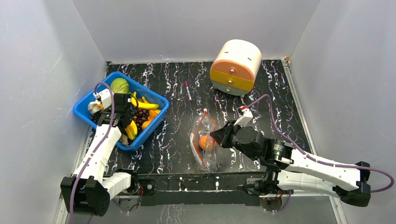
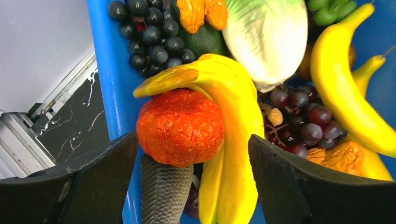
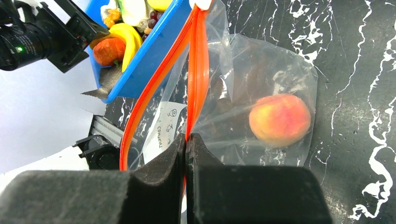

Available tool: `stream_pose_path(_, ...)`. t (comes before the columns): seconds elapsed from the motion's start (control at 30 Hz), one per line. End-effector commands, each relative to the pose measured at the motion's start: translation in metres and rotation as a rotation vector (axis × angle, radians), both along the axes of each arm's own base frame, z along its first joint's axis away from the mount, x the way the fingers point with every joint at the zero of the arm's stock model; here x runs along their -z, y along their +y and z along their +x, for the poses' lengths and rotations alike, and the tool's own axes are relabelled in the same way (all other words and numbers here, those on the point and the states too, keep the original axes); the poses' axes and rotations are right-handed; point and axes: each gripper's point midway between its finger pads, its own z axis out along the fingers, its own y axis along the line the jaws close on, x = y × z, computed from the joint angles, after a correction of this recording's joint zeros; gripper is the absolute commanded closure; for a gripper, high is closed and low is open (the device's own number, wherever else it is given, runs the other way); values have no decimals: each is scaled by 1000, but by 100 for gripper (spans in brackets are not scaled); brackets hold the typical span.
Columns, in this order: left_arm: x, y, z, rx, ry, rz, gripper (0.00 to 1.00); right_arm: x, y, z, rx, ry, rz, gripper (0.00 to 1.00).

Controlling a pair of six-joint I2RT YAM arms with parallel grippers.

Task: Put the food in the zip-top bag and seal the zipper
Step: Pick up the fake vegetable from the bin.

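The food fills a blue bin (image 1: 154, 131): a green cabbage (image 1: 119, 85), bananas (image 2: 233, 121), dark grapes (image 2: 154, 32) and an orange-red round fruit (image 2: 180, 126). My left gripper (image 2: 192, 135) hangs open in the bin, its fingers either side of that fruit and a banana, gripping neither. The zip-top bag (image 3: 261, 70) lies mid-table with a peach-coloured fruit (image 3: 279, 120) inside. My right gripper (image 3: 187, 136) is shut on one lip of the red-orange zipper (image 3: 198, 70). The other lip bows away, so the mouth gapes toward the bin.
A cream and orange drawer unit (image 1: 236, 66) stands at the back right. A thin pen (image 1: 188, 91) lies behind the bag. A grey ridged toy (image 2: 166, 191) sits under the orange-red fruit. Grey walls close in the black marbled table (image 1: 280, 102) on three sides.
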Motion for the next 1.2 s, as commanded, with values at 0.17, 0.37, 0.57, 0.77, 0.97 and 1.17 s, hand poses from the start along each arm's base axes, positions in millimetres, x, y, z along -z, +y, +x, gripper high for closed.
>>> stream_pose_path(0.17,35,8,-6,-9,81,-12,9,-27,-6,4,33,-35,67,100)
stream_pose_path(0.37,38,10,-1,-10,85,-15,18,-24,-9,2,39,-24,73,100)
stream_pose_path(0.57,34,7,-3,17,76,-33,30,-24,-11,3,48,-23,76,100)
stream_pose_path(0.77,21,-11,1,109,34,-108,38,-22,-9,2,45,-14,67,100)
stream_pose_path(0.97,4,-31,2,224,37,-185,44,-21,-8,3,50,-8,75,100)
stream_pose_path(1.17,-28,-47,3,290,3,-251,47,-20,0,3,34,2,77,100)
